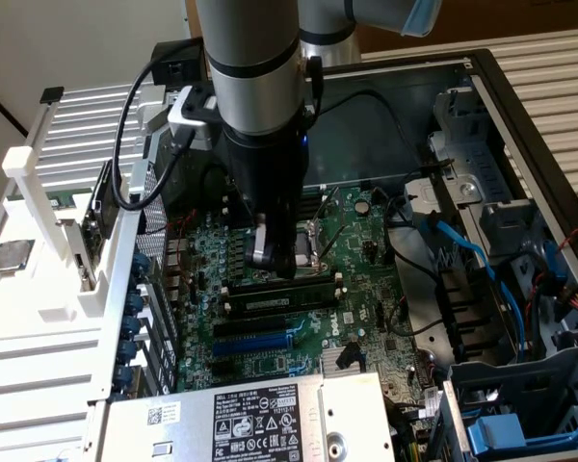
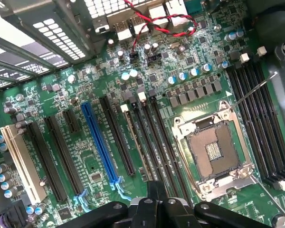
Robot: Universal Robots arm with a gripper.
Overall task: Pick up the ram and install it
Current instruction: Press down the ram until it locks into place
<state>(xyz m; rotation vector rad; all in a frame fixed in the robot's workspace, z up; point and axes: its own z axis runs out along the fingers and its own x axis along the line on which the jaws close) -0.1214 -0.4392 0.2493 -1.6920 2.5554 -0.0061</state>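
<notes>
A: Where is the pincer seen?

B: It is held low over the green board inside the open computer case. It is just above the long black slots beside the empty square socket.

A: Is the pincer open or closed?

B: It looks closed. Its tips are seen together at the bottom of the wrist view.

A: And the ram?

B: A long thin stick with a pale label is seen lying along one of the slots, just under the pincer. It is likely the ram. Whether it is touched by the pincer cannot be told.

A: Which step is being done?

B: The putting-in step, it is judged. The ram is already at the slot, not on the white rack at the exterior view's left.

A: What is called for now?

B: A straight, even push is needed, so both ends are pressed down and the end clips are snapped shut. If the ram is tilted, it can be jammed.
</notes>
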